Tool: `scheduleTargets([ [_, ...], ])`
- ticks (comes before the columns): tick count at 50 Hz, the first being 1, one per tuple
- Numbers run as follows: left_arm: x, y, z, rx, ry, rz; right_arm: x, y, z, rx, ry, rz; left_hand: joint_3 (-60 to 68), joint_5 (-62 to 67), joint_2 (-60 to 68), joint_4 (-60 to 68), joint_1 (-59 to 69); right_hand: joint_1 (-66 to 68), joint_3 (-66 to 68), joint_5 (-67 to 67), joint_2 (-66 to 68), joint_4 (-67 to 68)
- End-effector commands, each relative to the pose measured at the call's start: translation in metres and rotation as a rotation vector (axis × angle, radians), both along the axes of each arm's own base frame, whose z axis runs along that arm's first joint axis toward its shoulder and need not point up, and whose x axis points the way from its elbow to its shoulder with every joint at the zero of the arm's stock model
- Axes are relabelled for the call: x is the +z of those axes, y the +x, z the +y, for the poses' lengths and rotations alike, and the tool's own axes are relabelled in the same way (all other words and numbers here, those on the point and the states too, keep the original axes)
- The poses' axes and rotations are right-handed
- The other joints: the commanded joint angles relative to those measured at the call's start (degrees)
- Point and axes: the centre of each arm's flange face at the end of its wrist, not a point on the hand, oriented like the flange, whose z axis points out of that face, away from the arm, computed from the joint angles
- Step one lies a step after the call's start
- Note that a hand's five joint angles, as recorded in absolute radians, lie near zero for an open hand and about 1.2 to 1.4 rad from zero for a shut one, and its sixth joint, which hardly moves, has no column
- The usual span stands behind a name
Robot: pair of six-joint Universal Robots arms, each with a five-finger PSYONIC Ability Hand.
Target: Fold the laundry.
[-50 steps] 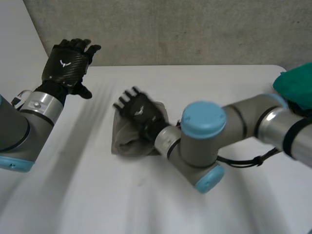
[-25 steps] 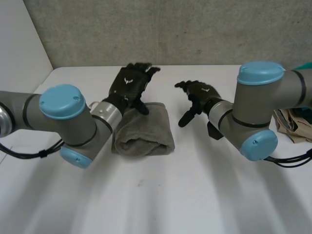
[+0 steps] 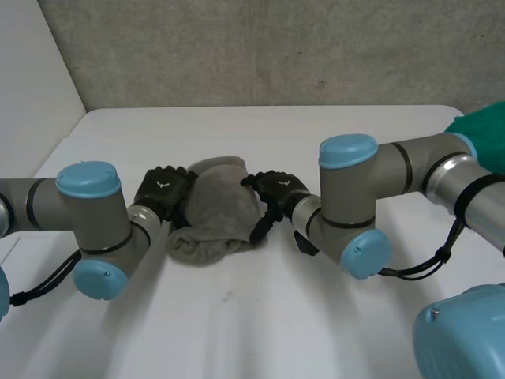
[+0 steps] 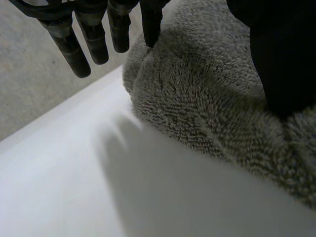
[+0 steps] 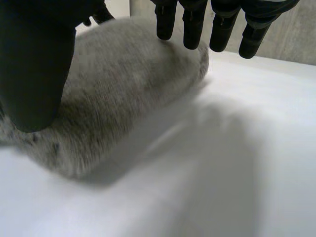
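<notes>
A folded grey towel [image 3: 211,215] lies in a bunched bundle on the white table [image 3: 316,316]. My left hand [image 3: 162,189] is against its left side and my right hand [image 3: 276,192] against its right side, so the bundle sits between them. In the left wrist view the fingers [image 4: 74,49] are straight beside the towel [image 4: 207,103], with the thumb [image 4: 281,64] resting on top of it. The right wrist view has straight fingers [image 5: 192,24] at the far end of the towel [image 5: 128,84] and the thumb [image 5: 34,69] lying over its near part. Both hands are open.
A green cloth [image 3: 483,142] lies at the table's right edge, behind my right arm. A grey wall [image 3: 276,47] runs along the far edge. My two forearms reach in low over the table's left and right halves.
A second ago the right hand lay on the towel and the left was raised far left. Both hands have since come down against the towel's sides, and it is more bunched.
</notes>
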Motion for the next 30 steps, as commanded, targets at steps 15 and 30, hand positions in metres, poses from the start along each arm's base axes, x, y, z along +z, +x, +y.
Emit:
scheduleTargets([
  [15, 0.114, 0.007, -0.004, -0.056, -0.277, 0.092, 0.076, 0.000, 0.035, -0.011, -0.504, 0.188, -2.10, -2.72, -1.76, -1.56, -0.86, -2.63, -1.91, -2.71, -2.01, -1.81],
  [30, 0.151, 0.006, 0.041, -0.560, -0.301, 0.073, 0.020, 0.019, 0.102, 0.191, -0.572, 0.254, -2.10, -2.72, -1.76, -1.56, -0.86, -2.63, -1.91, -2.71, -2.01, -1.81],
])
